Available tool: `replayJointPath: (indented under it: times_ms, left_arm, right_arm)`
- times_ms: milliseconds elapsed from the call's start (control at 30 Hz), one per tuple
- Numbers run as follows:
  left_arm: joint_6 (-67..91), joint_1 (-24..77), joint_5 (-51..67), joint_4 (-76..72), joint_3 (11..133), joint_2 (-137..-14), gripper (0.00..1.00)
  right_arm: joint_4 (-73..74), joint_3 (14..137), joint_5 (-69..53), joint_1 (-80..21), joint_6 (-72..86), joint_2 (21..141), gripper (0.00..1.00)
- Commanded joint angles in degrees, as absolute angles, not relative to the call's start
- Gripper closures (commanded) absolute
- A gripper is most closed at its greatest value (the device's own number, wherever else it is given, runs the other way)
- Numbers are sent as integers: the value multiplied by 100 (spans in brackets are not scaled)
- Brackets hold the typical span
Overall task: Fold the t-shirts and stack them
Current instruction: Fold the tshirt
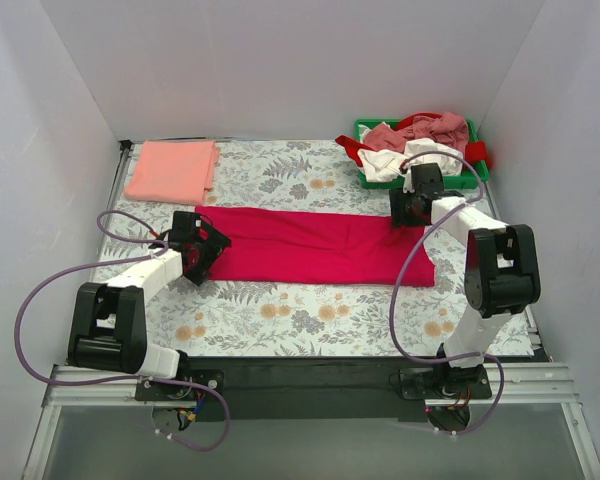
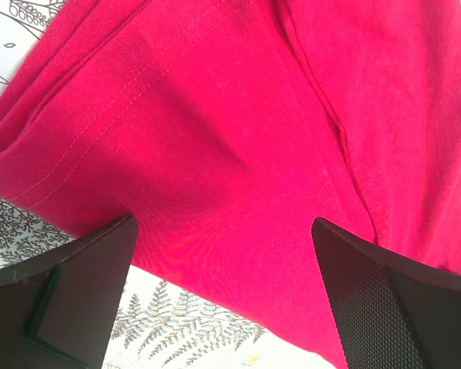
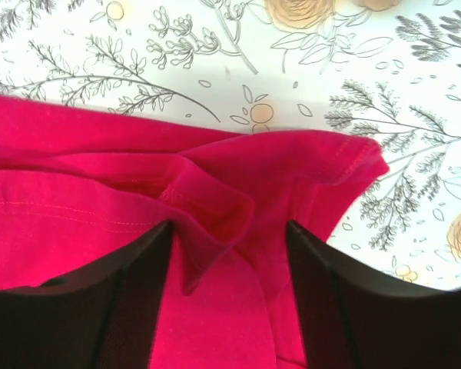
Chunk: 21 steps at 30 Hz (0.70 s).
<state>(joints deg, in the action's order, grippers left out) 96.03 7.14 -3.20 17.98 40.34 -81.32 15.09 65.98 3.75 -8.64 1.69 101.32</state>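
A large crimson-red t-shirt (image 1: 320,245) lies on the table as a long folded strip. My left gripper (image 1: 205,250) stands open at its left end; in the left wrist view the cloth (image 2: 238,138) lies below and beyond the wide-apart fingers (image 2: 384,300), with the hem running across the upper left. My right gripper (image 1: 410,215) is at the strip's far right corner, open, with a raised fold of the red cloth (image 3: 215,215) standing loose between its fingers (image 3: 123,292). A folded salmon-pink t-shirt (image 1: 172,170) rests at the far left.
A green bin (image 1: 365,128) at the far right holds a heap of white, pink and red t-shirts (image 1: 420,140), some spilling over its rim. A floral tablecloth (image 1: 310,315) covers the table. White walls close in on three sides.
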Motion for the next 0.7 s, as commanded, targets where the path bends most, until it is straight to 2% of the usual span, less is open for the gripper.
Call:
replayJointPath:
  times_ms: [0, 33, 67, 200, 333, 467, 667]
  left_arm:
    - [9545, 703, -414, 1969, 4122, -8051, 2]
    - [9536, 703, -378, 1969, 4148, -8007, 3]
    - [9545, 703, -352, 1977, 4166, -7955, 2]
    - [9606, 703, -316, 1978, 4367, -7621, 2]
    - [9528, 703, -194, 1689, 4622, -7620, 2]
    - [9230, 703, 418, 1126, 4912, -8295, 2]
    - [9123, 703, 1186, 1055, 5300, -9561, 2]
  right_arm:
    - [1494, 6742, 624, -861, 228, 9512, 29]
    - [1503, 6576, 615, -861, 298, 9371, 24]
    - [1486, 6487, 572, -870, 395, 9213, 2]
    - [1153, 5759, 125, -870, 1044, 8422, 2]
    - [310, 4906, -1254, -861, 1536, 8121, 2]
    - [53, 4772, -2029, -861, 1775, 8498, 2]
    - [-44, 5369, -2337, -879, 1635, 9482, 2]
